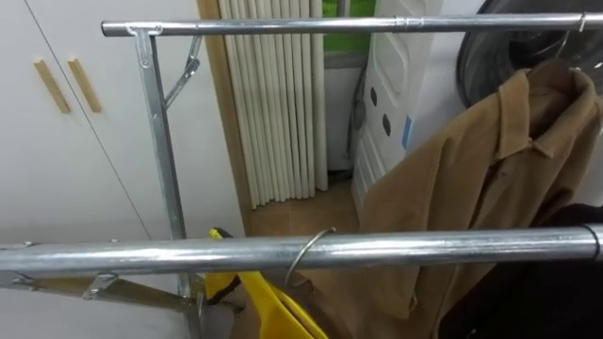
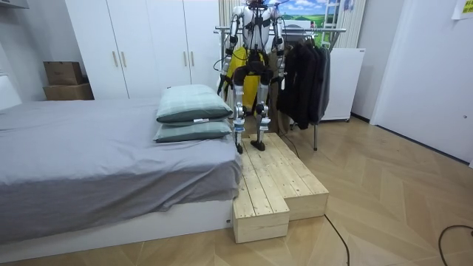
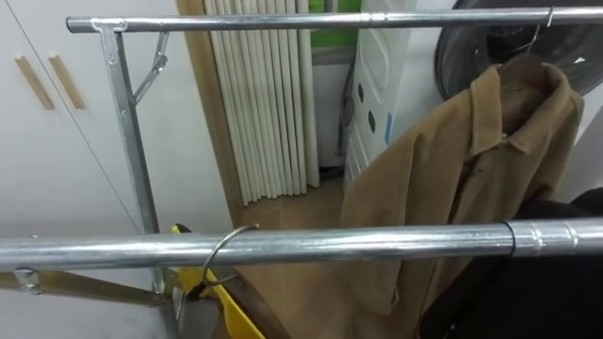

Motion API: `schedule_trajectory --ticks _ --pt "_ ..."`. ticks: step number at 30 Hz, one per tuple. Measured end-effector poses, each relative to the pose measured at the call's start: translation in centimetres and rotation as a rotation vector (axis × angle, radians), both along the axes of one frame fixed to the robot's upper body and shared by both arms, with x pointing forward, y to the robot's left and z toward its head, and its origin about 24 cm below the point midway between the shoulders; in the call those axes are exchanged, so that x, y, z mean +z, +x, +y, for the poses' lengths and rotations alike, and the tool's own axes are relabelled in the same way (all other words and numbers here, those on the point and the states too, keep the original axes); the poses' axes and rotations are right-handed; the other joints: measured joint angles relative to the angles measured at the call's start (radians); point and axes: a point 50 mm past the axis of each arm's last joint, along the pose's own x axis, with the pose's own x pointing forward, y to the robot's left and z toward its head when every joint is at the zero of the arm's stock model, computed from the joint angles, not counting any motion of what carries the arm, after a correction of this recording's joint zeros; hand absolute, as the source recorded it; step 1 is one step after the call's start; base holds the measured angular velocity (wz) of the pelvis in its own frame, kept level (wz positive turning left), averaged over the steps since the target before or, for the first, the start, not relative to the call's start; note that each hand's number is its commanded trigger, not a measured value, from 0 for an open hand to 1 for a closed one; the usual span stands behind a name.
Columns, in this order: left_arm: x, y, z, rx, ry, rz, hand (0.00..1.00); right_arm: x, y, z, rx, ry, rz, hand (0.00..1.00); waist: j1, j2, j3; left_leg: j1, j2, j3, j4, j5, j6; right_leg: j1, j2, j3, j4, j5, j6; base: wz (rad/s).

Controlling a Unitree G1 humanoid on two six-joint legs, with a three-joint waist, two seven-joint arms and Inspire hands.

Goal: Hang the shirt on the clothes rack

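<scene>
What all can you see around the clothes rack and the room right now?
Near rail: one, silver, across the foreground.
Far rail: one, silver, higher and behind.
Hanger hook: one, silver, on the near rail.
Yellow garment: one, below that hook.
Coat: one, brown, hanging from the far rail, right.
Dark garment: one, black, lower right.
Wardrobe: one, white with wooden handles, left.
Curtain: one, cream, behind the rack.
Bed: one, grey, room view's left.
Pillows: two, pale grey-green, stacked on the bed.
Platform: one, pale wood, beside the bed.
Cardboard boxes: two, brown, by the wardrobe.
Robot: stands on the platform, at the rack.
</scene>
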Motion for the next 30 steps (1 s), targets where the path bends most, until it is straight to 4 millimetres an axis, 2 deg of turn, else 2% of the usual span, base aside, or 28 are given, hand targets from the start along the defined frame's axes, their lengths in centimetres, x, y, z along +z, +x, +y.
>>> schedule_trajectory --ticks 5,9,11,12,13,14,15,16,17,18,19,20,21,22,23,24,26,27,28,29,30 --pt "0.1 0.6 0.0 -0.017 -0.004 -0.028 0.0 0.2 2.1 -0.3 0.156 -0.026 -0.023 0.0 0.001 0.007 0.0007 -0.026 -0.005 -0.02 0.024 0.0 0.0 -0.01 -0.009 -0.028 0.001 -0.005 -0.009 0.11" --pt "0.2 2.0 -0.3 -0.047 -0.016 -0.065 0.0 0.6 4.5 -0.6 0.3 -0.052 -0.052 0.0 0.029 0.02 0.0034 -0.085 -0.009 -0.024 0.068 0.0 0.0 -0.05 -0.018 -0.069 0.022 -0.009 -0.016 0.29" --pt "0.2 2.7 -0.6 -0.083 -0.023 -0.08 0.0 0.8 5.8 -0.4 0.381 -0.068 -0.067 0.0 0.026 0.031 0.0013 -0.134 -0.01 -0.037 0.105 0.0 -0.001 -0.07 -0.029 -0.138 0.031 -0.01 -0.017 0.7" --pt "0.2 2.9 -0.7 -0.09 -0.025 -0.084 0.0 0.8 6.0 -0.5 0.394 -0.073 -0.071 0.0 0.027 0.035 0.001 -0.145 -0.011 -0.041 0.112 0.001 -0.001 -0.074 -0.033 -0.152 0.031 -0.012 -0.02 0.83" --pt "0.2 3.1 -0.9 -0.103 -0.029 -0.094 0.0 0.9 6.4 -0.4 0.423 -0.079 -0.075 0.0 0.026 0.041 0.0001 -0.165 -0.013 -0.046 0.123 0.004 -0.006 -0.08 -0.039 -0.188 0.036 -0.018 -0.03 0.9" --pt "0.2 3.2 -1.1 -0.111 -0.034 -0.102 0.0 1.0 6.6 -0.7 0.453 -0.094 -0.077 0.0 0.025 0.048 -0.0034 -0.183 -0.014 -0.047 0.131 0.008 -0.012 -0.085 -0.047 -0.229 0.037 -0.019 -0.03 0.98" --pt "0.2 3.3 -1.1 -0.112 -0.037 -0.106 0.0 1.0 6.6 -0.8 0.471 -0.102 -0.078 0.0 0.026 0.049 -0.0029 -0.196 -0.014 -0.047 0.139 0.011 -0.016 -0.088 -0.051 -0.253 0.036 -0.019 -0.03 1.05" --pt "0.3 3.4 -1.2 -0.115 -0.042 -0.113 0.0 1.1 6.8 -0.7 0.502 -0.106 -0.077 0.0 0.03 0.058 -0.0067 -0.222 -0.012 -0.047 0.151 0.018 -0.019 -0.097 -0.057 -0.302 0.036 -0.019 -0.03 1.14" --pt "0.3 3.5 -1.2 -0.119 -0.045 -0.115 0.0 1.2 7.1 -0.9 0.528 -0.116 -0.076 0.0 0.033 0.054 -0.003 -0.249 -0.013 -0.044 0.155 0.033 -0.019 -0.108 -0.067 -0.357 0.035 -0.02 -0.031 1.18" --pt "0.3 3.7 -1.2 -0.122 -0.05 -0.122 0.0 1.2 7.3 -0.9 0.541 -0.12 -0.078 0.0 0.035 0.054 -0.0033 -0.262 -0.012 -0.03 0.156 0.042 -0.019 -0.114 -0.074 -0.394 0.034 -0.022 -0.034 1.23" --pt "0.5 4.0 -1.1 -0.12 -0.055 -0.137 0.0 1.3 7.6 -0.9 0.566 -0.129 -0.077 0.0 0.046 0.053 -0.0047 -0.283 0.003 0.036 0.171 0.05 -0.019 -0.127 -0.092 -0.466 0.033 -0.033 -0.053 1.4" --pt "0.6 4.5 -1.0 -0.126 -0.063 -0.15 0.0 1.4 7.7 -1.3 0.578 -0.14 -0.073 0.0 0.048 0.054 -0.0045 -0.305 0.026 0.107 0.218 0.046 -0.014 -0.136 -0.104 -0.529 0.034 -0.043 -0.063 1.45" --pt "0.6 4.7 -0.9 -0.138 -0.061 -0.149 0.0 1.4 7.6 -1.3 0.579 -0.141 -0.07 0.0 0.053 0.054 -0.0048 -0.309 0.039 0.143 0.246 0.041 -0.012 -0.141 -0.11 -0.557 0.039 -0.047 -0.061 1.65" --pt "0.7 4.8 -0.7 -0.134 -0.071 -0.149 0.0 1.4 7.7 -1.4 0.574 -0.138 -0.073 0.0 0.054 0.048 -0.0031 -0.31 0.06 0.199 0.3 0.027 0.003 -0.147 -0.127 -0.622 0.052 -0.061 -0.057 1.76" --pt "0.7 4.8 -0.6 -0.125 -0.075 -0.15 0.0 1.4 7.5 -1.4 0.562 -0.136 -0.067 0.0 0.053 0.043 -0.0026 -0.298 0.075 0.234 0.348 0.018 0.015 -0.147 -0.141 -0.69 0.058 -0.069 -0.048 1.8" --pt "0.7 4.8 -0.5 -0.127 -0.073 -0.15 0.0 1.3 7.3 -1.5 0.546 -0.131 -0.062 0.0 0.053 0.038 -0.0055 -0.291 0.085 0.249 0.37 0.013 0.022 -0.146 -0.149 -0.723 0.061 -0.075 -0.045 1.9" --pt "0.8 4.6 0.2 -0.134 -0.066 -0.138 0.0 1.3 7.1 -1.7 0.501 -0.123 -0.05 0.0 0.048 0.024 -0.0007 -0.244 0.118 0.319 0.418 -0.01 0.03 -0.15 -0.18 -0.864 0.079 -0.096 -0.015 1.92" --pt "0.9 4.6 0.4 -0.136 -0.063 -0.134 0.0 1.3 7.0 -1.8 0.488 -0.121 -0.048 0.0 0.047 0.017 -0.0025 -0.229 0.117 0.338 0.413 -0.012 0.033 -0.156 -0.188 -0.891 0.088 -0.101 -0.007 1.74" --pt "0.9 4.2 0.6 -0.135 -0.062 -0.126 0.0 1.2 6.7 -1.7 0.466 -0.115 -0.044 0.0 0.05 0.007 -0.0079 -0.198 0.102 0.362 0.38 -0.022 0.048 -0.169 -0.194 -0.926 0.091 -0.101 0.021 1.48" --pt "0.7 3.6 0.5 -0.129 -0.069 -0.105 0.0 1.3 6.8 -1.8 0.459 -0.116 -0.052 0.0 0.053 0.01 -0.0122 -0.17 0.089 0.388 0.325 -0.045 0.046 -0.195 -0.193 -0.93 0.123 -0.089 0.093 1.39" --pt "0.6 3.3 0.5 -0.126 -0.075 -0.093 0.0 1.3 6.9 -1.8 0.459 -0.117 -0.054 0.0 0.055 0.026 -0.0204 -0.16 0.091 0.394 0.297 -0.057 0.044 -0.213 -0.194 -0.921 0.155 -0.08 0.125 1.43"
